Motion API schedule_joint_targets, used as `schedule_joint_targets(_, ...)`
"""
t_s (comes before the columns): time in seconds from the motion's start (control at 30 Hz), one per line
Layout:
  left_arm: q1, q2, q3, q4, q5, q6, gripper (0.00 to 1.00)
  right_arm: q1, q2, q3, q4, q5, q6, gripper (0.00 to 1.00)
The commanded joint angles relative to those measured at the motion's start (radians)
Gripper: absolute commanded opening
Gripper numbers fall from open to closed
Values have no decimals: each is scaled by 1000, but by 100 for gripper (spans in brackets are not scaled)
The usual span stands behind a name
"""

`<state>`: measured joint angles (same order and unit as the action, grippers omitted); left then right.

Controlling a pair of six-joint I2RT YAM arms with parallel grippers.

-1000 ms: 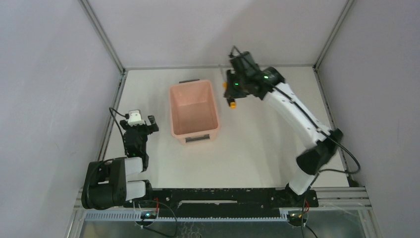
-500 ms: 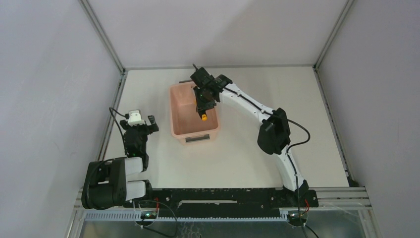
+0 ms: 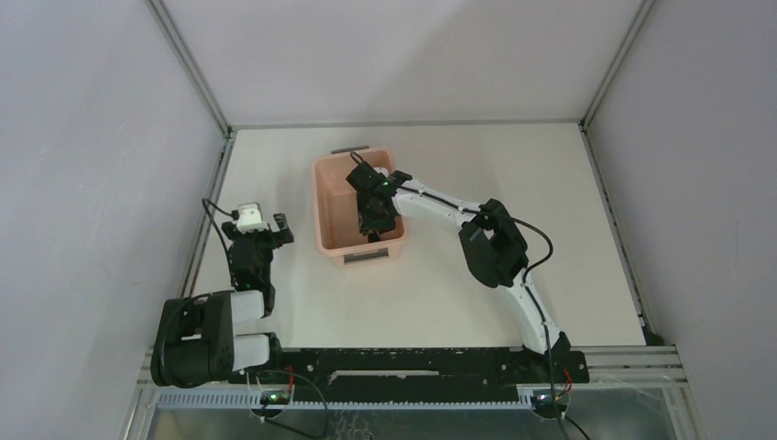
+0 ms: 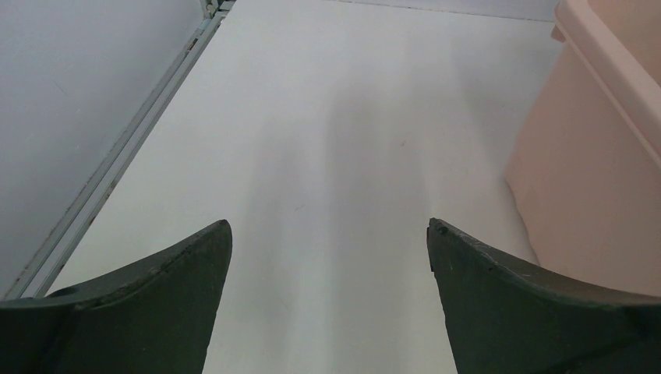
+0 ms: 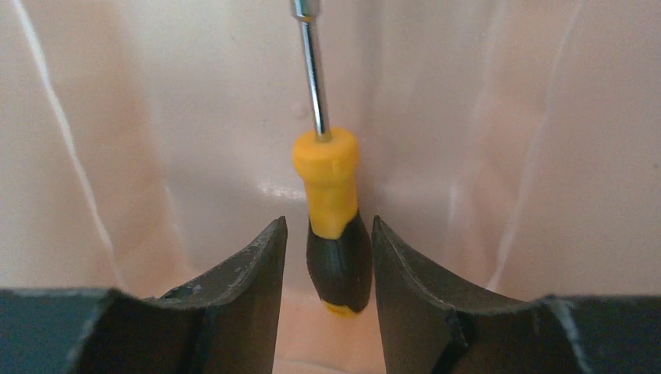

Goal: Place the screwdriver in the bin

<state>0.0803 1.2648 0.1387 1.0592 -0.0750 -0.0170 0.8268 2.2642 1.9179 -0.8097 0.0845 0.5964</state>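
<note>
The salmon-pink bin (image 3: 320, 209) stands on the white table, left of centre. My right gripper (image 3: 374, 218) reaches down inside it near its front right corner. In the right wrist view the screwdriver (image 5: 331, 204), with a yellow-orange and black handle and a thin metal shaft pointing away, sits between the open fingers of the right gripper (image 5: 328, 221). A small gap shows on each side of the handle, with the bin's pink wall (image 5: 156, 117) all around. From above, the gripper hides the screwdriver. My left gripper (image 4: 329, 226) is open and empty, beside the bin's left wall (image 4: 592, 156).
The bin has a dark handle (image 3: 350, 149) at its far end and a label (image 3: 366, 258) at its near end. The left arm (image 3: 252, 243) rests low by the table's left edge. Metal frame rails (image 3: 209, 215) border the table.
The right arm swung left from beside the bin, carrying the screwdriver over the rim and down inside. Its jaws have since parted from the handle. The left arm has not moved.
</note>
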Motion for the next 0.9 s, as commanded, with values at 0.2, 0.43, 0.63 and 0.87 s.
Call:
schedule_joint_targets(0.2,-5,-9,38,25,-3,12,100,35,-90,57,48,87,-29,65)
schedule_joint_targets(0.43,-7,-8,38,25,-3,12,100,40,-286,64,13,229,-126,80)
schedule_joint_targets(0.63,-6,-8,38,25,-3,12,100,10,-523,-109,36,350,-198,99)
schedule_joint_targets(0.87,-5,-8,38,25,-3,12,100,-301,-839,-473,47,382,-253,100)
